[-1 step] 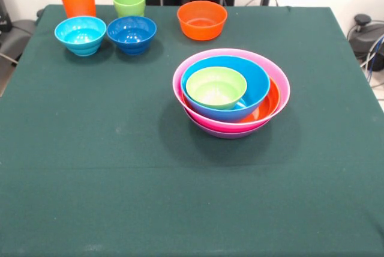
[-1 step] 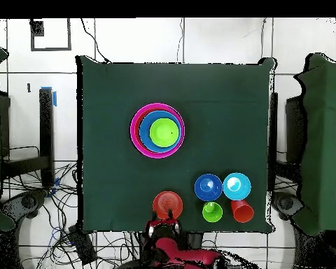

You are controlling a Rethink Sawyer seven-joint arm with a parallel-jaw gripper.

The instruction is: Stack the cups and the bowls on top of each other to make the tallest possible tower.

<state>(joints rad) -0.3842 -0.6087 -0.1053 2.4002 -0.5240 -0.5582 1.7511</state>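
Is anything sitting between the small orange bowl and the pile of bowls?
No. Between the small orange bowl and the tower only bare green cloth shows, clearest in the front view.

- A robot laboratory or test room, not a home.
- A square table draped in a dark green cloth (image 1: 120, 197) stands between other green-draped tables on a pale tiled floor (image 2: 220, 38).
- Loose black cables (image 2: 66, 231) trail over the floor around the table.
- A red and black robot arm base (image 2: 172, 249) sits at one table edge.
- Glossy plastic bowls and cups in bright colours (image 1: 231, 92) sit as test pieces on the cloth.
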